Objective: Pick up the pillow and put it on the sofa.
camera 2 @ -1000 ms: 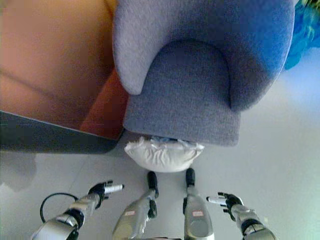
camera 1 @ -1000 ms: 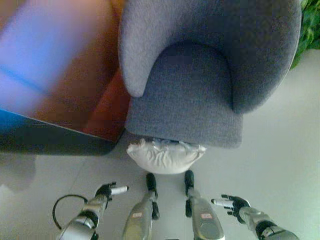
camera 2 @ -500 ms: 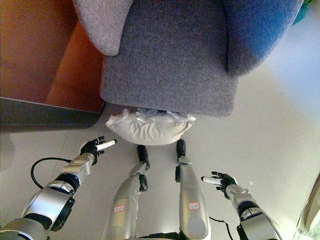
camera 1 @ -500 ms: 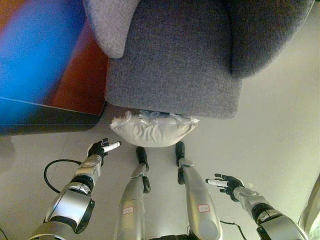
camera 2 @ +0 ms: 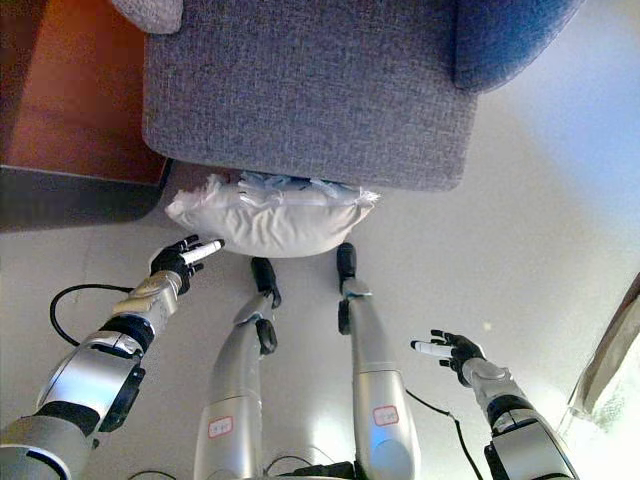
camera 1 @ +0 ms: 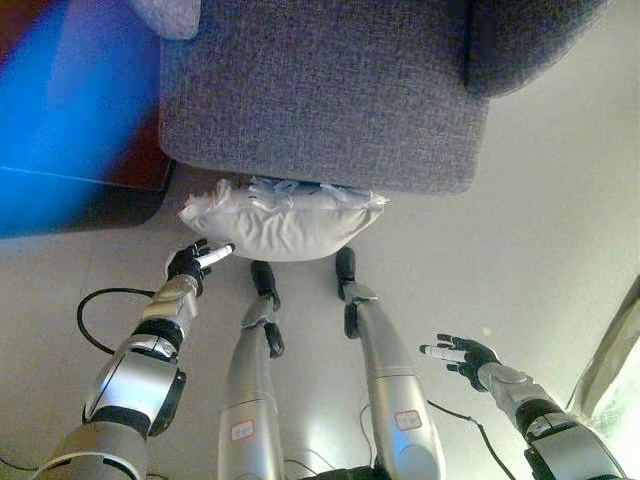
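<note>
So compared to half a second back, the whole view has tipped further down: the grey sofa (camera 1: pixel 320 90) now only shows its seat front and a bit of armrest along the top, and more pale floor (camera 1: pixel 540 230) is in sight. That's the camera moving, not the furniture. What did actually change is the left hand (camera 1: pixel 190 262). It was sitting a little way off the pillow's corner before, and now it's right up at it, white fingertip (camera 1: pixel 220 250) at the lower left edge of the pillow (camera 1: pixel 275 222), touching or as near as I can tell. The right hand (camera 1: pixel 465 353) hasn't closed in the same way; it's out to the right over bare floor, well apart from the pillow.

The pillow itself is white and crumpled, lying on the floor right at the foot of the sofa, its far edge tucked just under the seat front. It isn't on the sofa.

Left fingers are loosely spread with one pointing straight out at the pillow, not curled round anything. Right fingers are spread too, one white-tipped finger pointing toward the middle, holding nothing. So the pillow sits just beyond the left fingers, and nowhere near the right ones.

A reddish-brown panel (camera 2: pixel 80 90) with a dark base (camera 2: pixel 70 200) sits left of the sofa.
</note>
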Controlling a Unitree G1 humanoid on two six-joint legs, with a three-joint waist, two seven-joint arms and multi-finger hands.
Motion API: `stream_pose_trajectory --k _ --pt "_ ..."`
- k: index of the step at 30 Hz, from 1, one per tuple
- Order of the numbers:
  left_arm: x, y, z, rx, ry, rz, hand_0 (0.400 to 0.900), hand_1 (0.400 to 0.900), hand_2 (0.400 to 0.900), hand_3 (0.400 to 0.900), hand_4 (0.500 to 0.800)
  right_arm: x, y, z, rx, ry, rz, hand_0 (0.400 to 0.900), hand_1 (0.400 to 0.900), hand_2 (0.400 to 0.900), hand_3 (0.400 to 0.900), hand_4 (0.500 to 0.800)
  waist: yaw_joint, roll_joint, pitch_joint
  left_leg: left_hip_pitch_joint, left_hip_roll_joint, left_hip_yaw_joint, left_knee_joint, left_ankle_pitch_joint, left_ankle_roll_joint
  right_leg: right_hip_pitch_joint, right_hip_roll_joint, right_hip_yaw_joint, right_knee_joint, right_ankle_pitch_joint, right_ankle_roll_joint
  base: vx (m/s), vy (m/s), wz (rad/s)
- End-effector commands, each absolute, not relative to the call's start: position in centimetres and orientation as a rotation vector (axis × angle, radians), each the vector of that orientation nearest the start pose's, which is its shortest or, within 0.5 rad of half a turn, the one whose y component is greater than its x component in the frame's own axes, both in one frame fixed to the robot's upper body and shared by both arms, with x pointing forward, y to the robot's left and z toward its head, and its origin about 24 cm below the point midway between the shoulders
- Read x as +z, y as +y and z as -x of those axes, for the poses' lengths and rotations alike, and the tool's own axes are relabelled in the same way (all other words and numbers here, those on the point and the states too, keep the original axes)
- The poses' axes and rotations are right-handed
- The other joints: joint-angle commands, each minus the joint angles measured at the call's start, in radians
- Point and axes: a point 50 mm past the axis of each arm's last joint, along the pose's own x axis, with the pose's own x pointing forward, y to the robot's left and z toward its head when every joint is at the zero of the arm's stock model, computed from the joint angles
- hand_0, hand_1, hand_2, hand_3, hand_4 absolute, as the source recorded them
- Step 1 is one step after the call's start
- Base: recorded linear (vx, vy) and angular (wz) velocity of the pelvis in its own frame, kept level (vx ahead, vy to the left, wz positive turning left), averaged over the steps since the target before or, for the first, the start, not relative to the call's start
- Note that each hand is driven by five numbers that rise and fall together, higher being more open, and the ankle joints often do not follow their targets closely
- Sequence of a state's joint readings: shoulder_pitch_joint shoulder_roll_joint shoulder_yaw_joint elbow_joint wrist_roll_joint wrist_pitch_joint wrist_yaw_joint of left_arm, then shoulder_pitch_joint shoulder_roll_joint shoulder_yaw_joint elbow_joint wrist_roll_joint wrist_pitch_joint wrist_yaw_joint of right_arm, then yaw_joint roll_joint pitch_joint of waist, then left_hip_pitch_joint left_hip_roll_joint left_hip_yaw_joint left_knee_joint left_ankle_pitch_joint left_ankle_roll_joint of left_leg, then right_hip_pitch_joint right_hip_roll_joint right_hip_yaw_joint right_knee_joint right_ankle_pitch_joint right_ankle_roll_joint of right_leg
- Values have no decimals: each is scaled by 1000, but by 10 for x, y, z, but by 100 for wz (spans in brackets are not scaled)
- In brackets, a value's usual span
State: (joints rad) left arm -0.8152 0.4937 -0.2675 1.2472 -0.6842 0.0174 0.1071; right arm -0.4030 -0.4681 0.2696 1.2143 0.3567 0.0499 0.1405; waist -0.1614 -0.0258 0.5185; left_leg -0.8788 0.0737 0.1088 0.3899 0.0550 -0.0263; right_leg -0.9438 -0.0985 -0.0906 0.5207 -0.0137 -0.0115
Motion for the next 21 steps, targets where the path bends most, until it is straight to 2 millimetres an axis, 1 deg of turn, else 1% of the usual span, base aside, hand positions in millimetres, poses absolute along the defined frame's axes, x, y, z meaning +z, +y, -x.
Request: stream_pose_trajectory --k 1,3,8,15,16,19,21 --pt "72 316 -352 482 318 38 900 900 900 900 800 -77 -314 -218 -142 909 210 900 900 900 900 800 -7 -14 2 -80 -2 16 194 -130 -47 -1 38 8 -21 -29 38 -15 -48 9" --pt "77 317 -355 482 305 38 900 900 900 900 800 -78 -313 -217 -142 908 199 900 900 900 900 800 -8 -16 2 -94 -2 12 201 -132 -46 -16 40 9 -11 -30 37 4 -49 6" --pt "99 321 -362 491 256 54 900 900 900 900 800 -81 -311 -214 -141 900 152 900 900 900 900 800 -19 -28 2 -136 0 6 223 -141 -46 -54 48 13 4 -30 37 25 -69 5" --pt "133 325 -373 499 179 87 900 900 900 900 800 -86 -310 -206 -153 905 108 900 900 900 900 800 -50 -40 1 -183 10 -2 275 -158 -44 -94 62 23 35 -27 36 62 -43 -1" --pt "139 325 -375 498 164 96 900 900 900 900 800 -87 -311 -205 -153 906 103 900 900 900 900 800 -51 -38 1 -182 14 -13 298 -199 -51 -94 67 28 59 -63 42 135 -16 -8" --pt "154 322 -381 470 136 107 900 900 900 900 800 -87 -311 -204 -144 904 91 900 900 900 900 800 -63 -40 -3 -195 20 -13 309 -210 -52 -106 69 32 60 -64 43 65 -15 -6" --pt "159 319 -384 458 135 104 900 900 900 900 800 -87 -311 -203 -140 905 89 900 900 900 900 800 -68 -40 -4 -198 21 -12 311 -215 -53 -110 71 34 57 -64 45 0 0 0"
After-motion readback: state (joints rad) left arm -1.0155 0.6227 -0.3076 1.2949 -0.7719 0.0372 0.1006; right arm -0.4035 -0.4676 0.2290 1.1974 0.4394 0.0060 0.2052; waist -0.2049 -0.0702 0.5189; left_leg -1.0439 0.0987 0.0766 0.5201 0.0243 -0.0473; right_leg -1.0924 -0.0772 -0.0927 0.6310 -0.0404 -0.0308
